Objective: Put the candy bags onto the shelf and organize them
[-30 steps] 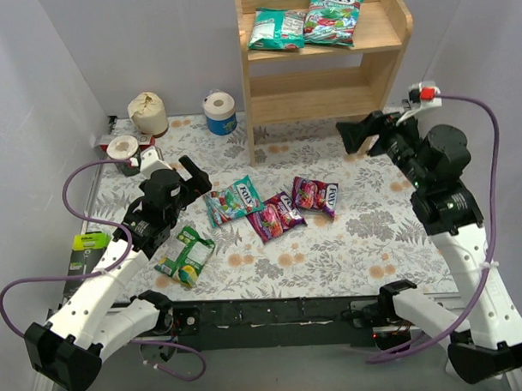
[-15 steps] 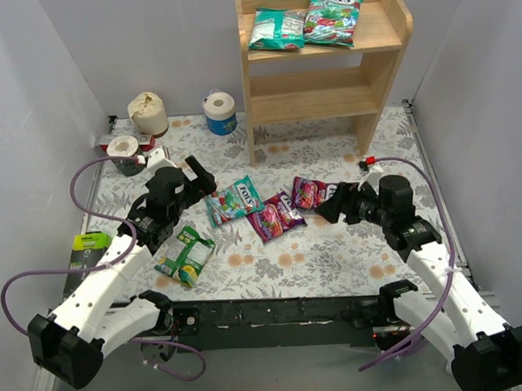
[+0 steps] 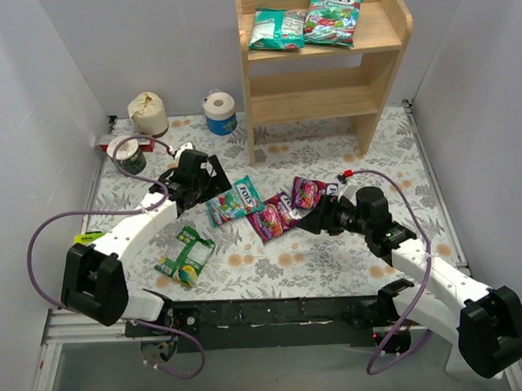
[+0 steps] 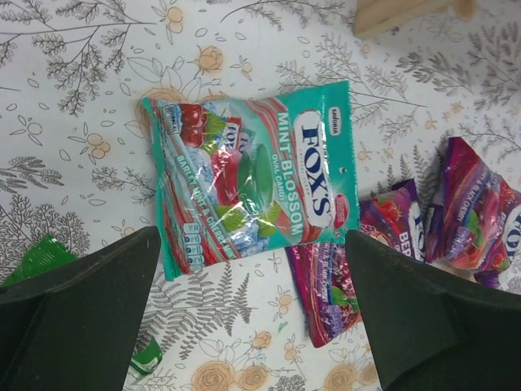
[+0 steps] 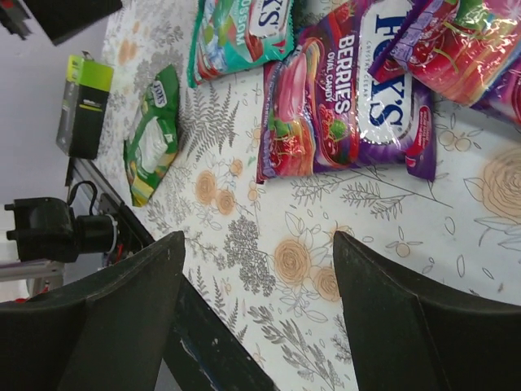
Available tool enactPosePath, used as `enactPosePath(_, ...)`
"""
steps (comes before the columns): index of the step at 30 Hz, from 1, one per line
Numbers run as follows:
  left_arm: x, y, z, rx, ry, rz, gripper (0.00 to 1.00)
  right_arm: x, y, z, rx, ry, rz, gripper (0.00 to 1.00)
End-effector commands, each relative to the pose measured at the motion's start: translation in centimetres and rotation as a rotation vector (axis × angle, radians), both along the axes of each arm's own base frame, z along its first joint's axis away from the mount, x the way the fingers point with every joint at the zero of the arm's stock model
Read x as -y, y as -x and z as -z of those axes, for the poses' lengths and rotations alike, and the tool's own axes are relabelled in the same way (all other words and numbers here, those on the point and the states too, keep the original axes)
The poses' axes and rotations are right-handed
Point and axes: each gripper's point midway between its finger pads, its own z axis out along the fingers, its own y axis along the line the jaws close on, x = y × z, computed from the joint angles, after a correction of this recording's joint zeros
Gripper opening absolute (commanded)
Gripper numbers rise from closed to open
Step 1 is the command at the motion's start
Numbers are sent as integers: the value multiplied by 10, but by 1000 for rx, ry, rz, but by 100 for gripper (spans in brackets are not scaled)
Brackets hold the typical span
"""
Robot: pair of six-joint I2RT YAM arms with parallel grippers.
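The light-wood shelf (image 3: 384, 37) stands at the back with two teal candy bags (image 3: 277, 28) (image 3: 332, 15) on its top tier. On the table lie a teal bag (image 3: 233, 201) (image 4: 252, 191) (image 5: 244, 32), two purple-magenta bags (image 3: 276, 216) (image 3: 314, 194), and a green-and-yellow bag (image 3: 186, 256) (image 5: 155, 134). My left gripper (image 3: 216, 176) (image 4: 252, 236) is open and empty, hovering over the teal bag. My right gripper (image 3: 312, 221) (image 5: 259, 238) is open and empty, low beside the nearer purple bag (image 5: 350, 90); the other purple bag (image 5: 464, 41) overlaps it.
Two paper rolls (image 3: 147, 112) (image 3: 219, 111) and a tape roll (image 3: 122, 150) sit at the back left. A green-and-black box (image 3: 89, 240) (image 5: 85, 106) lies at the table's left edge. Grey walls close in on both sides. The shelf's lower tier (image 3: 313, 95) holds nothing.
My right arm has dropped from beside the shelf to the table next to the purple bags. My left arm has reached forward and right over the teal bag.
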Motion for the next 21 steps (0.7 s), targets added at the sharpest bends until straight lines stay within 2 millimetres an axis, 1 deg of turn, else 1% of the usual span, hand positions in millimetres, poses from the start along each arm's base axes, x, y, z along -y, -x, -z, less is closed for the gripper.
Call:
enactPosePath(1,-16,-6,7,-71,68,-61,98,-12,-5,-8,26,-78,-8,79)
enactPosePath(2,-22,-4,17,-95,71,-87,98,-13,-4,-7,17,-81,-11,79)
enactPosePath(4,-36,-4,26,-116,99,-159,98,-15,-3,-4,9,-87,-17,78)
enactPosePath(5,-39,1,38,-126,108,-175,98,-16,-3,-4,4,-95,-16,78)
enactPosePath(6,-39,2,42,-124,124,-188,97,-18,-5,-7,18,-108,-16,78)
enactPosePath(8,-33,6,58,-134,182,-202,87,-22,-6,-7,11,-114,-22,77)
enactPosePath(10,-32,8,71,-157,201,-230,78,-28,-8,-6,-5,-115,-36,76)
enactPosePath(11,-32,7,75,-161,212,-248,75,-32,-10,-10,0,-121,-44,75)
enactPosePath(12,-33,12,87,-186,203,-254,74,-34,-10,-8,-13,-116,-49,75)
enactPosePath(14,-32,11,90,-172,213,-251,70,-41,-11,-12,-3,-119,-63,74)
enactPosePath(16,-33,13,94,-166,217,-253,67,-45,-10,-9,-11,-115,-68,74)
enactPosePath(18,-30,11,95,-155,230,-242,58,-48,-11,-6,-23,-117,-69,74)
enactPosePath(19,-29,13,103,-177,230,-240,54,-51,-9,-7,-32,-127,-74,73)
enactPosePath(20,-28,13,107,-183,233,-235,49,-53,-9,-7,-28,-132,-80,73)
enactPosePath(21,-26,14,110,-197,242,-233,35,-55,-10,-6,-33,-130,-82,72)
